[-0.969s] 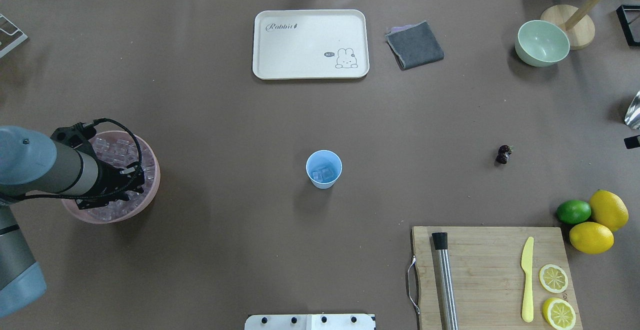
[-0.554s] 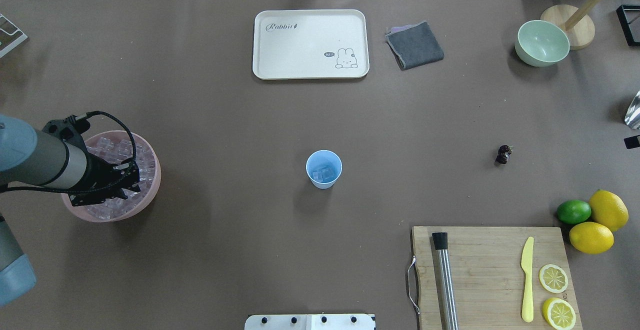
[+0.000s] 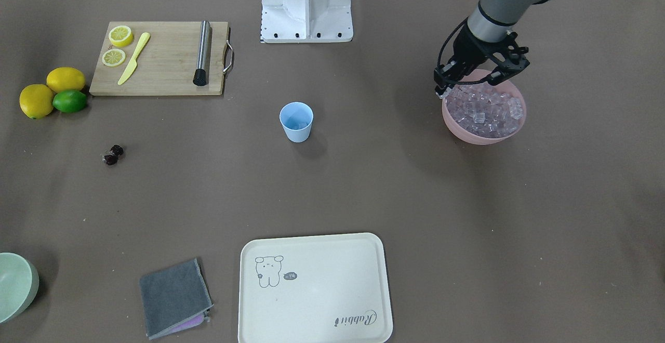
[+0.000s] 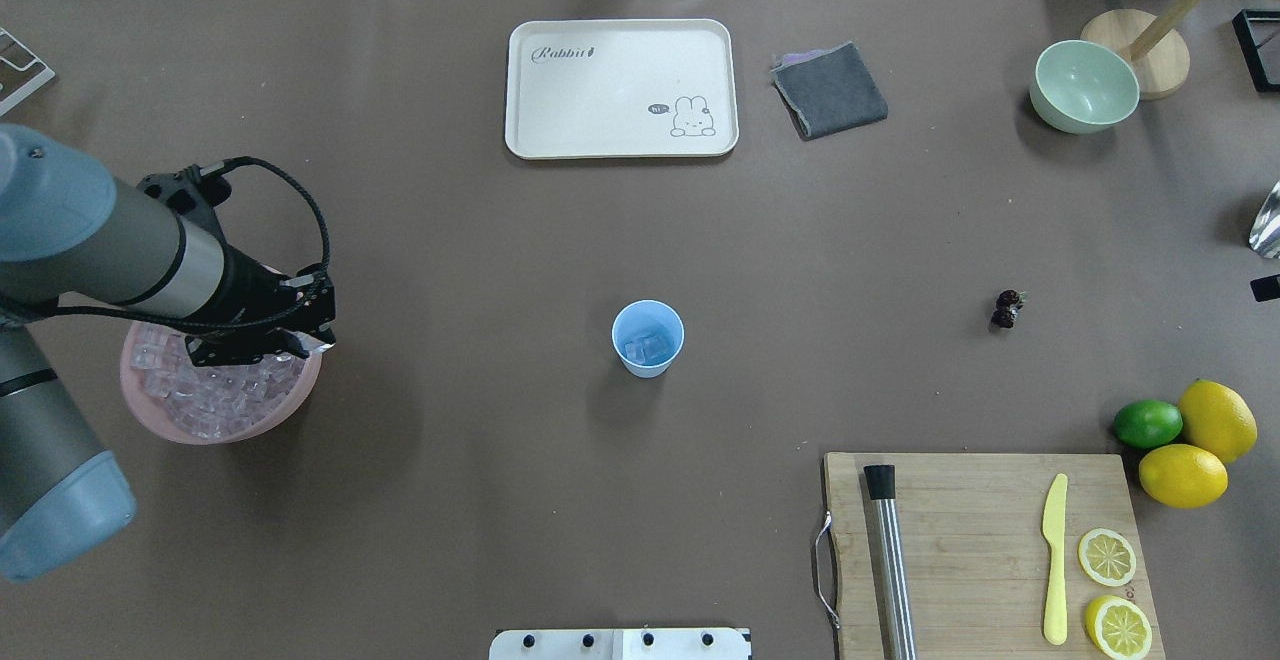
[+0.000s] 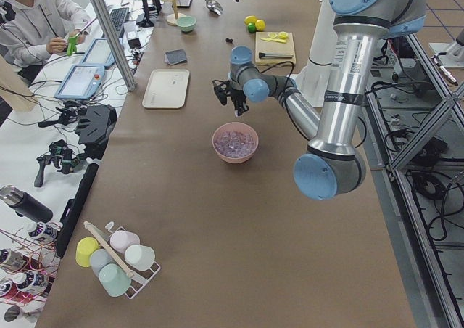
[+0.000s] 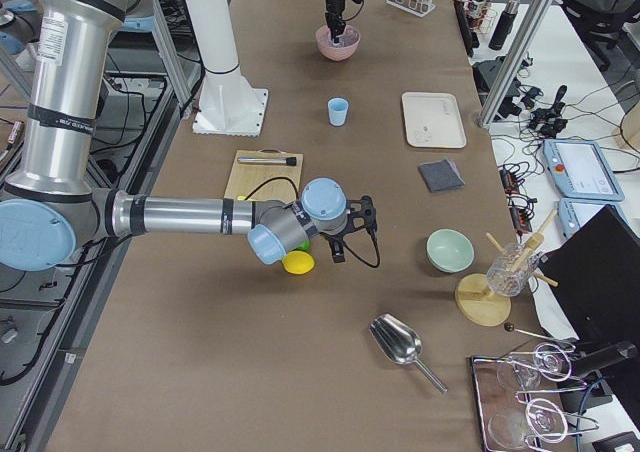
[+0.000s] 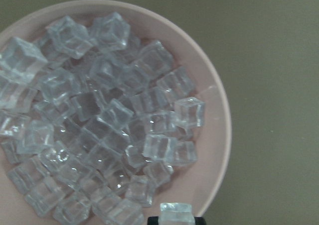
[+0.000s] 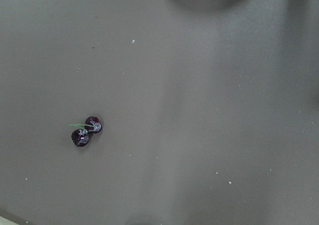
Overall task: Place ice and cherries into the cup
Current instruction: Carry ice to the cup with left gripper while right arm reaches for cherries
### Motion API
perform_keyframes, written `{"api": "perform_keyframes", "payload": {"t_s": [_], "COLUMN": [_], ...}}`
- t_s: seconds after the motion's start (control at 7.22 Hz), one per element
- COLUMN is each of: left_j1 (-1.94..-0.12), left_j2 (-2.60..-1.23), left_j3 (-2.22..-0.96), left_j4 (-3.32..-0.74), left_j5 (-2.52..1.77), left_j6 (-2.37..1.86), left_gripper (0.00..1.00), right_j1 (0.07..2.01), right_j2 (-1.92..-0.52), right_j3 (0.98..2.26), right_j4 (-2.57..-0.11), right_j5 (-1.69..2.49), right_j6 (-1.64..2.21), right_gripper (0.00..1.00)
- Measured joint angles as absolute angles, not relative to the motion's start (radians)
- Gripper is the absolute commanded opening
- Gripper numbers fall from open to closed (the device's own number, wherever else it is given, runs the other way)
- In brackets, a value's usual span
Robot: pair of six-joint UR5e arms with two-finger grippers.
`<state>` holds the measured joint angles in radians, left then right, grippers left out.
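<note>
We see the left gripper (image 4: 318, 340) raised clear of the ice (image 4: 210, 395) heaped in the pink bowl (image 4: 280, 412). A second ago it was sunk low among the ice near the middle of the bowl. Now it has come up and shifted toward the rim on the cup's side, and it hangs over that edge. In the left wrist view one ice cube (image 7: 175, 213) sits at the bottom edge with dark finger parts right under it. We read the gripper as closed on that single cube, above the bowl's rim. The left arm (image 4: 120, 260) now crosses the bowl's far side, where before it lay across the middle.

The cup (image 4: 640, 364) stands upright in the middle of the desk (image 4: 460, 240), well apart from the bowl and in the same spot as before. A few clear cubes (image 4: 645, 348) already lie at its bottom. The cherries (image 4: 1006, 308) lie on the bare desk well to the cup's right, unmoved, and the right wrist camera looks straight down on them. The right gripper (image 6: 345, 244) shows only in the two side views, hanging near a lemon (image 6: 297, 263). It is open.
</note>
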<state>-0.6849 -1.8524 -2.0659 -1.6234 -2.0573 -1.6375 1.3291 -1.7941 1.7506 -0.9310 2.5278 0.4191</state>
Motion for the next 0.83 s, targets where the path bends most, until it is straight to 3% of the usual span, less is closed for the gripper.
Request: {"api": "perform_keyframes", "payload": {"t_s": [0.42,0.83], "left_j1": [-0.616,-0.561], "left_j2": [-2.146,-2.302], "left_j3": [-1.942,-1.721], "left_j4": [-1.535,-1.682], "left_j5": [-2.053,-2.01], "left_j6": [-1.668,-1.706], "left_gripper": [0.0,0.0], "right_j1": [1.315,1.221], "right_j2": [-1.785,-1.746], "right_j3": [1.767,1.791], "right_j4": [-0.932,-0.932], "right_j5": [2.522,2.483], "right_j6": [0.442,0.506], "right_gripper": [1.0,1.0]}}
